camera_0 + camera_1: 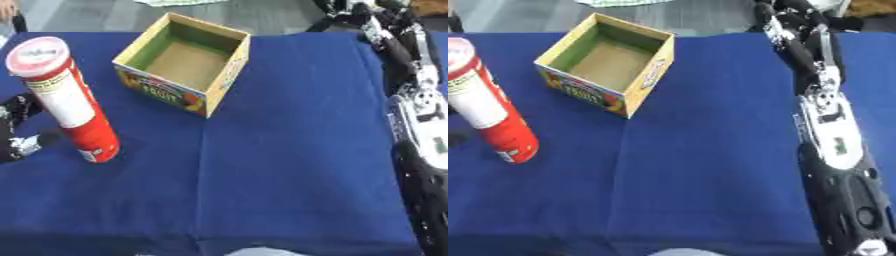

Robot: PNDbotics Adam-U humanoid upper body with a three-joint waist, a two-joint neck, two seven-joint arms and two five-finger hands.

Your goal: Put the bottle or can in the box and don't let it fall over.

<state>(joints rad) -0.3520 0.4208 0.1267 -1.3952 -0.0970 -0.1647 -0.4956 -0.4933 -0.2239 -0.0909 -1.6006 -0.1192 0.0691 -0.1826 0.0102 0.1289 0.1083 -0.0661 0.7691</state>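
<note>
A tall red and white can (72, 102) with a pale red lid stands upright on the blue cloth at the left. The open-topped cardboard box (224, 80), with printed sides and nothing inside, sits behind it near the table's far edge. My left hand (19, 131) is at the left edge, just left of the can. Its dark fingers are spread, and one tip is close to the can's lower half. My right arm runs up the right side, and its hand (785, 17) lies at the far right corner, well away from both can and box.
The blue cloth (280, 175) covers the whole table, and a fold line runs down its middle. My right forearm (833, 145) lies along the right edge. Grey floor shows beyond the far edge.
</note>
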